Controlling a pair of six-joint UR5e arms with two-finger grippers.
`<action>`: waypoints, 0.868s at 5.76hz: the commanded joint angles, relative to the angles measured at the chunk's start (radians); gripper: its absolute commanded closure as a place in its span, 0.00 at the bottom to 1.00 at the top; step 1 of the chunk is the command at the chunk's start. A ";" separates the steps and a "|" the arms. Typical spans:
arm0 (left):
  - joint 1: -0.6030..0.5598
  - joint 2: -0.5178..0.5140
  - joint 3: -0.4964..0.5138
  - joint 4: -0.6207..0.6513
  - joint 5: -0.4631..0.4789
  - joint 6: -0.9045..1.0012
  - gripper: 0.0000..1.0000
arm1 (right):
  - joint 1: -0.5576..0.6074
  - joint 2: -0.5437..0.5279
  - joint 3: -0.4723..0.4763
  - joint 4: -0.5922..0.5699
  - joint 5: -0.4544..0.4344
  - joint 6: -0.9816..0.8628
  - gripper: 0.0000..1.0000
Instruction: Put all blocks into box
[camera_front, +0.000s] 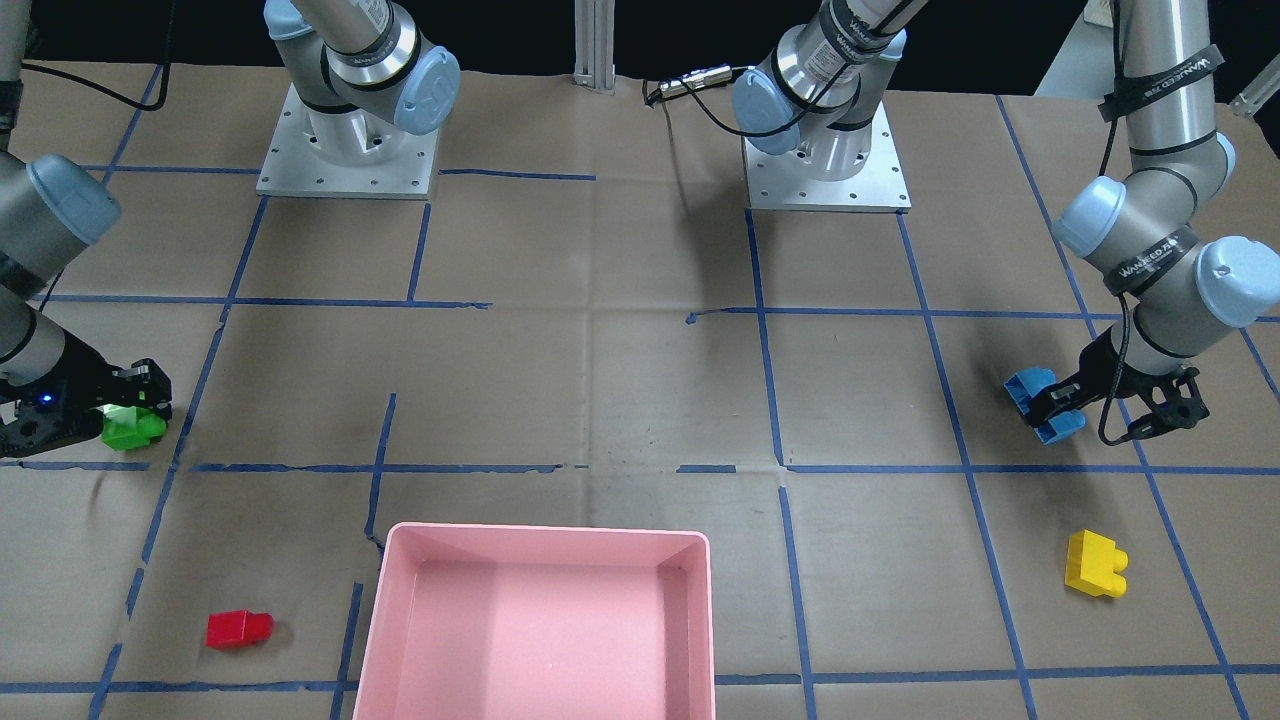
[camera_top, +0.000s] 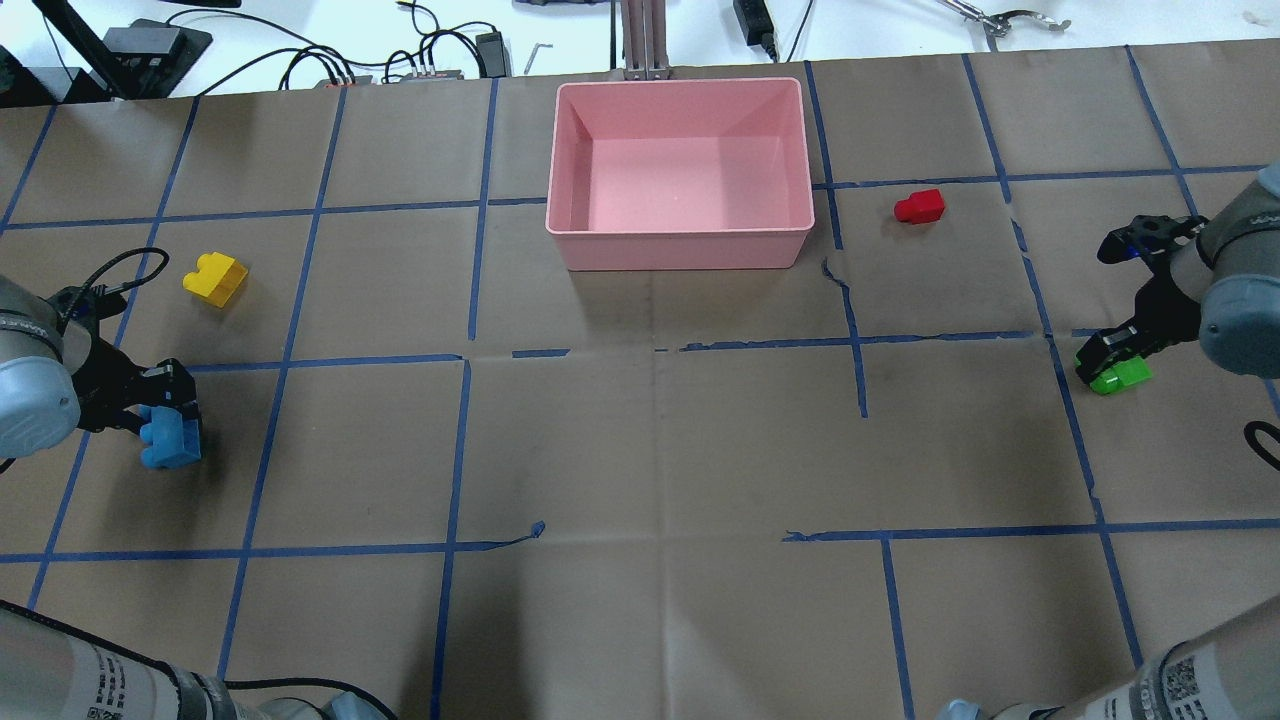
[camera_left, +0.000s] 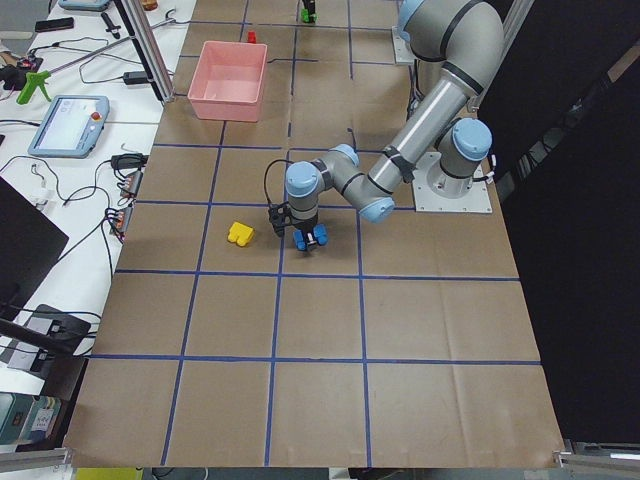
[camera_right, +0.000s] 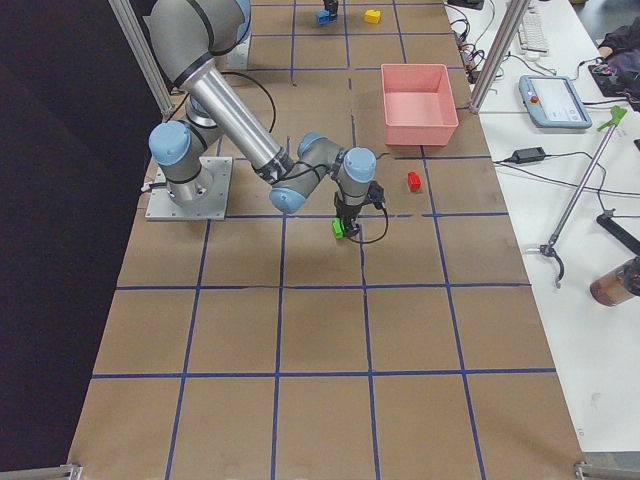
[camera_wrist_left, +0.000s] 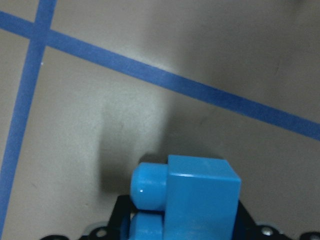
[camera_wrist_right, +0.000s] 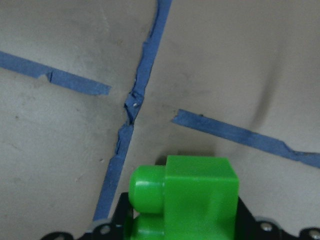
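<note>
My left gripper (camera_top: 165, 422) is shut on the light-blue block (camera_top: 170, 442) at the table's left side, low over the paper; the block shows in the left wrist view (camera_wrist_left: 195, 200). My right gripper (camera_top: 1112, 358) is shut on the green block (camera_top: 1120, 376) at the right side; the block also shows in the right wrist view (camera_wrist_right: 192, 200). The yellow block (camera_top: 216, 279) lies loose to the left of the pink box (camera_top: 680, 250). The red block (camera_top: 920, 207) lies loose to the right of the box. The box holds nothing.
Brown paper with a blue tape grid covers the table (camera_top: 650, 450). The two arm bases (camera_front: 345, 150) stand at the robot's side. Cables and tools (camera_top: 400, 60) lie beyond the far edge behind the box.
</note>
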 joint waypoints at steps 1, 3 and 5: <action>0.003 0.002 -0.009 -0.002 -0.006 -0.009 0.67 | 0.002 -0.012 -0.110 0.048 -0.001 0.031 0.56; -0.004 0.043 0.010 -0.034 -0.137 -0.015 0.76 | 0.021 -0.055 -0.286 0.277 0.006 0.210 0.56; -0.133 0.115 0.022 -0.036 -0.266 -0.299 0.78 | 0.087 -0.088 -0.471 0.552 0.005 0.414 0.56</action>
